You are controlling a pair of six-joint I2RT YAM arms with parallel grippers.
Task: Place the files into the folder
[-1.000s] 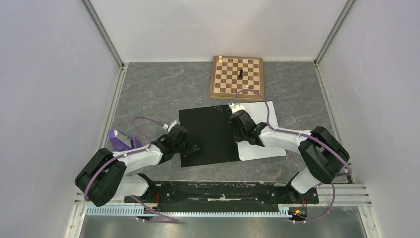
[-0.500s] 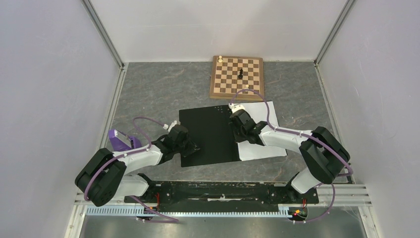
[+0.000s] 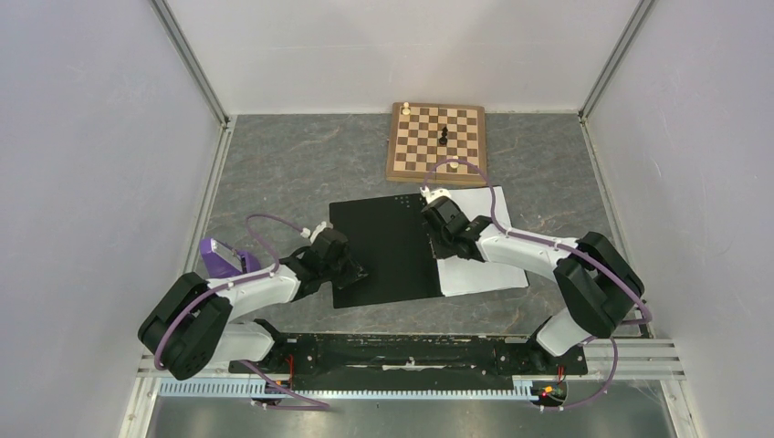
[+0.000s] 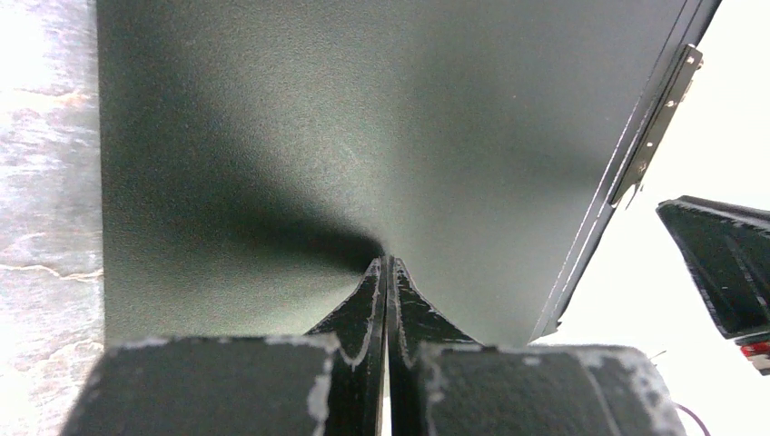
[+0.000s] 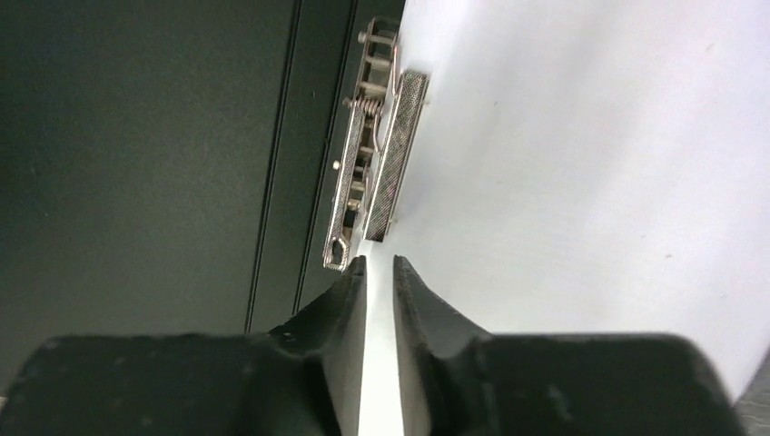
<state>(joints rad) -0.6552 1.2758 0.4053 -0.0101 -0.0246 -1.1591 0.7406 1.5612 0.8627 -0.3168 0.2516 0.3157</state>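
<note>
left gripper [image 4: 388,263]: jaws pressed together, tips on open flat black-lined folder [image 3: 388,251] | right gripper [image 5: 377,265]: jaws slightly apart beside metal spine clip [image 5: 372,182], over white paper sheets [image 3: 488,278]

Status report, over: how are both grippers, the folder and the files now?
Left gripper shut, tips on folder, black inside. Right gripper slightly open by clip, over files. Files lie on right half. Nothing in the way.

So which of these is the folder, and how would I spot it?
Start at the wooden chessboard at the far side of the grey table. Just in front of it lies the folder, open flat, white sheets on its right half. Only it is black inside with a metal clip along its spine.
</note>
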